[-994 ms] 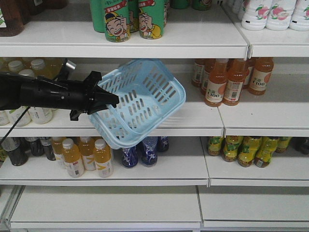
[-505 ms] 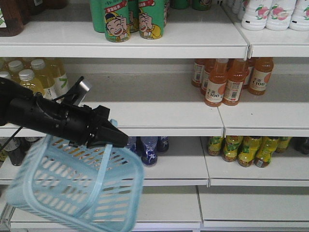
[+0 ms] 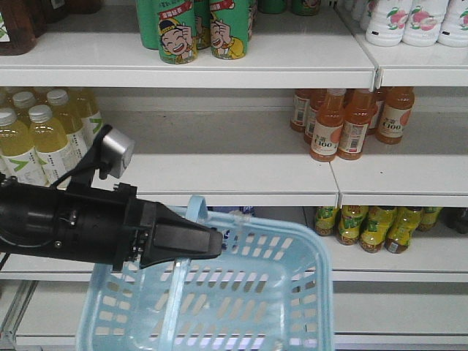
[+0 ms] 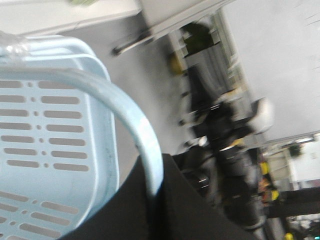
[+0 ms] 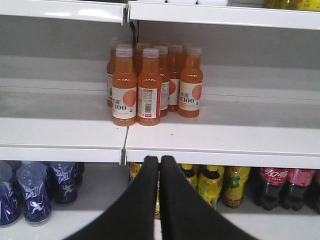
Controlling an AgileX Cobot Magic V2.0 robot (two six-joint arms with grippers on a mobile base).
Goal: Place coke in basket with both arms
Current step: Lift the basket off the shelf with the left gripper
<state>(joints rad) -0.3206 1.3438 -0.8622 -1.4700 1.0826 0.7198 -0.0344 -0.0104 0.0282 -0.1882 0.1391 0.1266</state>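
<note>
My left gripper (image 3: 208, 245) is shut on a thin swing handle of the light blue basket (image 3: 241, 292), which hangs low in front of the shelves in the front view. In the left wrist view the handle (image 4: 135, 120) runs into the shut left gripper (image 4: 155, 192), with the basket wall (image 4: 50, 145) at the left. My right gripper (image 5: 160, 160) is shut and empty, facing the shelves. Two coke bottles (image 5: 272, 186) with red labels stand on the lower shelf at the far right of the right wrist view. Part of a coke bottle shows at the right edge of the front view.
White shelves (image 3: 219, 175) hold orange C100 bottles (image 3: 344, 124) (image 5: 145, 85), yellow tea bottles (image 3: 44, 139), green cartoon cans (image 3: 205, 29), yellow-labelled dark bottles (image 5: 215, 185) and blue bottles (image 5: 35, 192). The left wrist view shows floor and dark equipment (image 4: 225, 145) behind.
The left arm has swung the basket down from in front of the middle shelf to low in front of the bottom shelves. The basket now hangs open side up, shifted right.
</note>
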